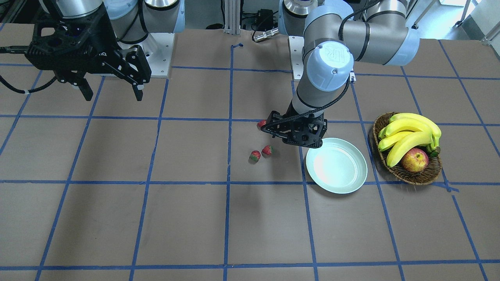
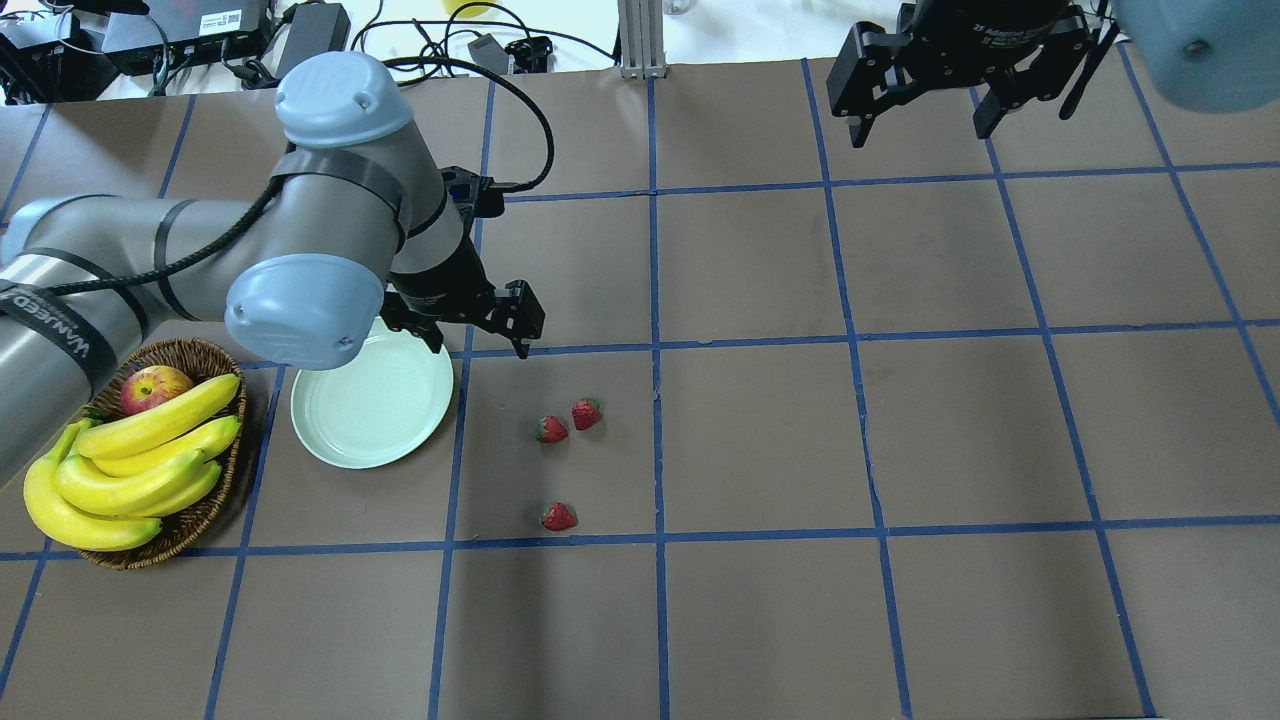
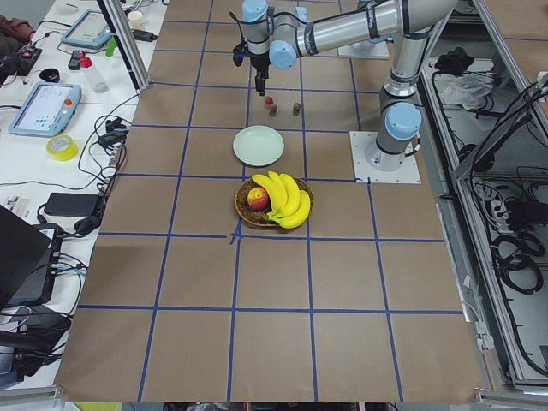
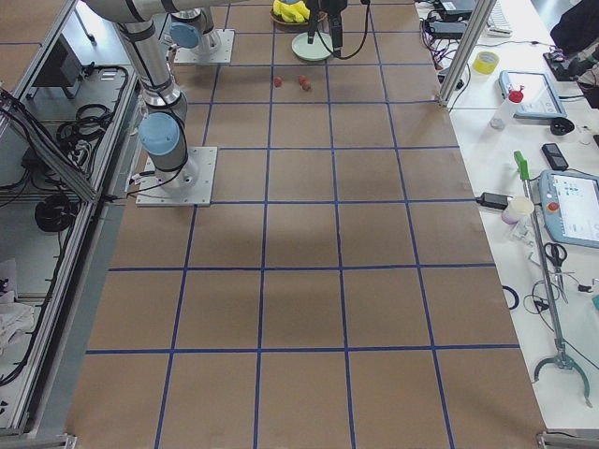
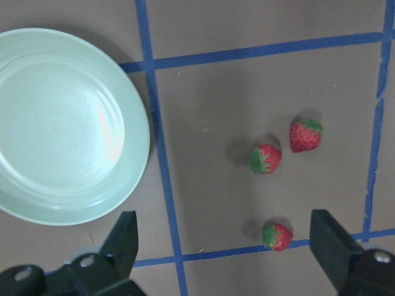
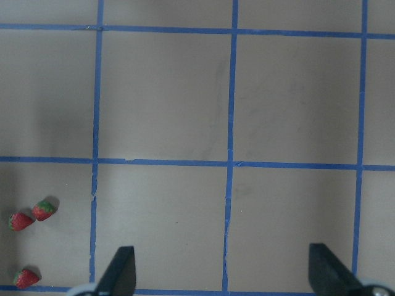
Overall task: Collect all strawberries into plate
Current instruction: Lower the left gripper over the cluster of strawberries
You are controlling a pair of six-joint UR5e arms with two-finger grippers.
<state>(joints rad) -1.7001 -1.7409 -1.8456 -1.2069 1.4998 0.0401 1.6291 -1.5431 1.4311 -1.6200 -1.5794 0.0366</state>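
Three small red strawberries lie on the brown table: two close together (image 2: 551,430) (image 2: 587,413) and one apart (image 2: 558,517). They also show in the left wrist view (image 5: 266,159) (image 5: 306,135) (image 5: 277,237). The pale mint plate (image 2: 380,410) is empty, left of them. My left gripper (image 2: 480,345) is open and empty, hovering by the plate's right rim, near the berries. In the front view it (image 1: 293,134) partly hides one strawberry (image 1: 261,124). My right gripper (image 2: 922,128) is open and empty, raised at the far right.
A brown wicker basket (image 2: 185,530) with bananas (image 2: 130,460) and a red-yellow apple (image 2: 152,388) stands left of the plate. Blue tape lines grid the table. My left arm's elbow (image 2: 310,310) overhangs the plate's far edge.
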